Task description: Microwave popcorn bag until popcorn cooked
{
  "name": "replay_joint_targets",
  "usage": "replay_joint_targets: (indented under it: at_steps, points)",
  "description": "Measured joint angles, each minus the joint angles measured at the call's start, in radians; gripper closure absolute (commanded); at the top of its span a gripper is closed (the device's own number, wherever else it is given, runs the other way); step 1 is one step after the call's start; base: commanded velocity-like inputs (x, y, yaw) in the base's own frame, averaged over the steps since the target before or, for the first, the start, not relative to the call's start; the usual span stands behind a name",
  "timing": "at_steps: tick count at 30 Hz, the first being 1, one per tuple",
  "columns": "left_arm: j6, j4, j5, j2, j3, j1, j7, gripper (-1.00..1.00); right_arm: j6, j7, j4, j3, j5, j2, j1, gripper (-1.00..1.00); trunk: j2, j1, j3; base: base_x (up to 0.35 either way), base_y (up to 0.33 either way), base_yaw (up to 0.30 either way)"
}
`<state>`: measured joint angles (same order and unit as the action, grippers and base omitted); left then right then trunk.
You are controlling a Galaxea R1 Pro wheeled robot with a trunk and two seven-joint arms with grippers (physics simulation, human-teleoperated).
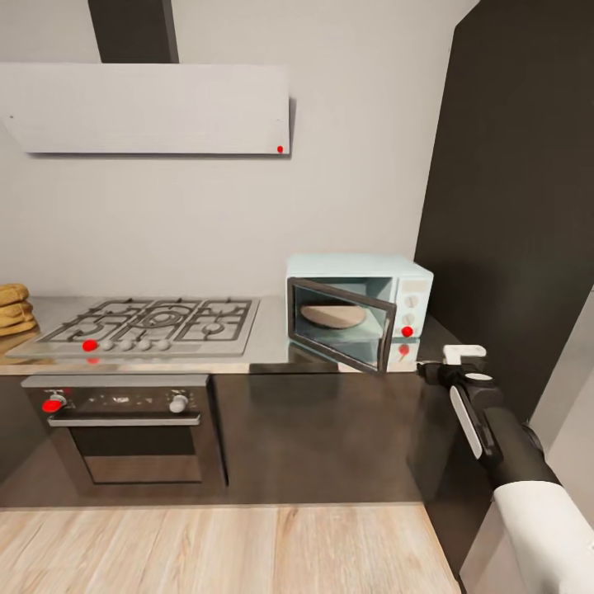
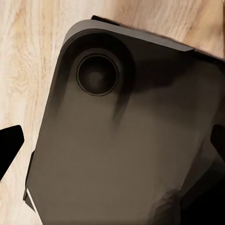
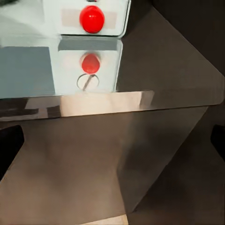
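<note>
The pale-blue microwave (image 1: 360,307) stands at the right end of the grey countertop (image 1: 268,351). Its dark-framed door is swung open, and the beige turntable (image 1: 332,314) inside is bare. A tan-brown wrinkled popcorn bag (image 1: 12,308) sits at the worktop's far left, cut off by the frame edge. My right gripper (image 1: 452,363) hovers open just right of the microwave, at counter-edge height. In the right wrist view the right gripper (image 3: 112,140) faces the microwave's red knob (image 3: 91,18) and the countertop's edge (image 3: 117,101). My left gripper (image 2: 112,145) is open and empty.
A gas hob (image 1: 148,324) lies between bag and microwave, with a dark oven (image 1: 124,429) below and a flat white hood (image 1: 148,107) above. A tall dark cabinet (image 1: 511,206) rises right of the microwave. In the left wrist view, my dark base (image 2: 126,140) sits over the wood floor (image 1: 223,549).
</note>
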<state>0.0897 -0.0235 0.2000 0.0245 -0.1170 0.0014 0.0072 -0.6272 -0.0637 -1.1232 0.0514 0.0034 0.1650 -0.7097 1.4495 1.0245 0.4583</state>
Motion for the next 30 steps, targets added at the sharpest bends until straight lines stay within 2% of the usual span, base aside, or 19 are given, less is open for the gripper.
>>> replay_joint_targets:
  at_steps: [16, 21, 24, 27, 30]
  points:
    - [0.0, 0.0, 0.0, 0.0, 0.003, 0.0, 0.001, -1.0, 0.013, 0.007, 0.003, 0.0, -0.008, -0.009, 0.0, -1.0, 0.0, 0.0, 0.0, 0.318, 0.0, 0.0]
    - [0.0, 0.0, -0.001, 0.0, 0.004, 0.0, 0.0, -1.0, 0.017, 0.038, 0.003, -0.001, -0.009, -0.009, 0.0, -1.0, 0.0, 0.0, 0.0, 0.269, 0.0, 0.0]
    - [0.001, 0.0, -0.002, 0.0, 0.005, 0.0, 0.001, -1.0, 0.016, 0.151, 0.004, -0.003, -0.006, -0.001, 0.0, -1.0, 0.0, 0.0, 0.0, 0.044, 0.0, 0.0]
    - [0.001, 0.0, -0.001, 0.0, 0.004, 0.0, 0.001, -1.0, 0.014, 0.317, 0.01, -0.003, 0.007, 0.006, 0.0, -1.0, 0.0, 0.0, 0.0, 0.009, 0.0, 0.0]
    - [0.001, 0.0, 0.0, 0.0, 0.003, 0.0, 0.0, -1.0, 0.014, 0.387, 0.013, -0.003, 0.01, 0.012, 0.0, -1.0, 0.0, 0.0, 0.0, 0.001, 0.0, 0.0]
